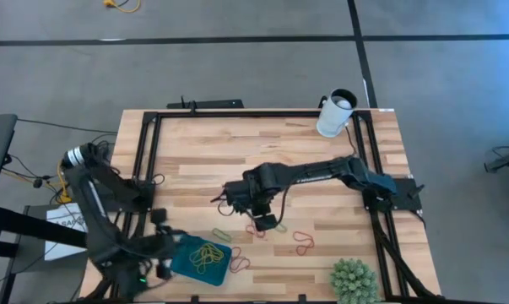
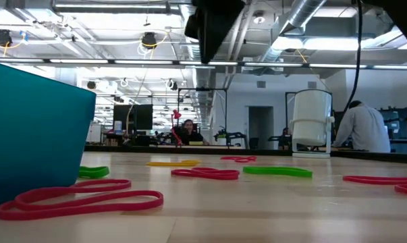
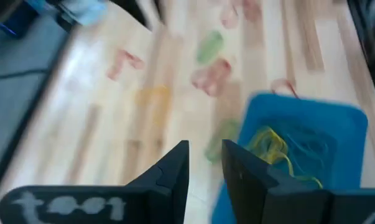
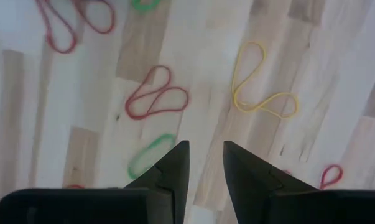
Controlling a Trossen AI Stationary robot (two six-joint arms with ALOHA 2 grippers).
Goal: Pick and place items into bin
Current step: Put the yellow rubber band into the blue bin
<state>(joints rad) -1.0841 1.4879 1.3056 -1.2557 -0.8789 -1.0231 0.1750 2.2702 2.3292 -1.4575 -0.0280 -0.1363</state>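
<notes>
L gripper point(image 3: 205, 163) hangs at the teal bin's point(image 3: 342, 118) edge, jaws a narrow gap, empty; yellow bands point(image 3: 271, 142) lie inside. R gripper point(image 4: 205, 163) above the surface, jaws narrowly apart, empty, green band point(image 4: 151, 155) just beside, red band point(image 4: 156, 99) and yellow loop point(image 4: 262, 84) farther off.

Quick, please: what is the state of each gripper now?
Left gripper: open, empty, beside the bin.
Right gripper: open, empty, above the bands.

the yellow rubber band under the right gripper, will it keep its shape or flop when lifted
Probably floppy: the yellow rubber band is a thin loop lying flat on the table, pinched into a figure-eight, so it should sag from the right gripper. It looks very light, so a nudge would likely slide it, not roll it. Being so flat, it may be awkward to pinch.
</notes>
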